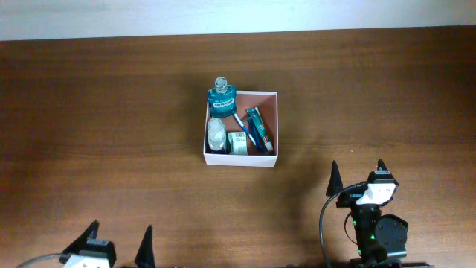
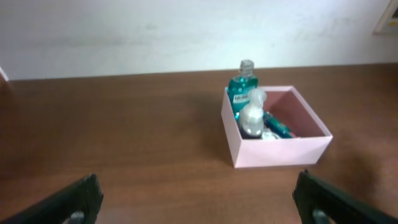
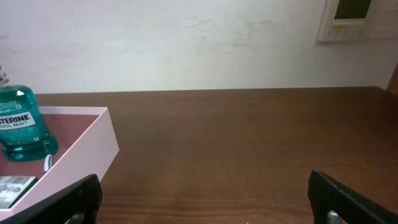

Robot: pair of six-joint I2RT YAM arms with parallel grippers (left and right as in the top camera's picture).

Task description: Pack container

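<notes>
Container [image 1: 265, 106]: square, shallow, open-topped box with white walls and a reddish-brown floor; it stands on the table [image 1: 111, 112], slightly right of centre and toward the far side.
Contents, far left corner: teal mouthwash bottle [image 1: 221, 98], upright.
Contents, left side: clear rounded bottle [image 1: 216, 134], just near of the mouthwash bottle.
Contents, near wall: small white labelled item [image 1: 239, 143], type not legible.
Contents, right side: teal tube [image 1: 258, 126], lying on a diagonal.
Left gripper [image 1: 119, 234]: at the near left edge, jaws spread wide with nothing between them; well apart from the container.
Right gripper [image 1: 358, 175]: near right, jaws spread wide and empty; beyond the container's near right corner, not touching it.
</notes>
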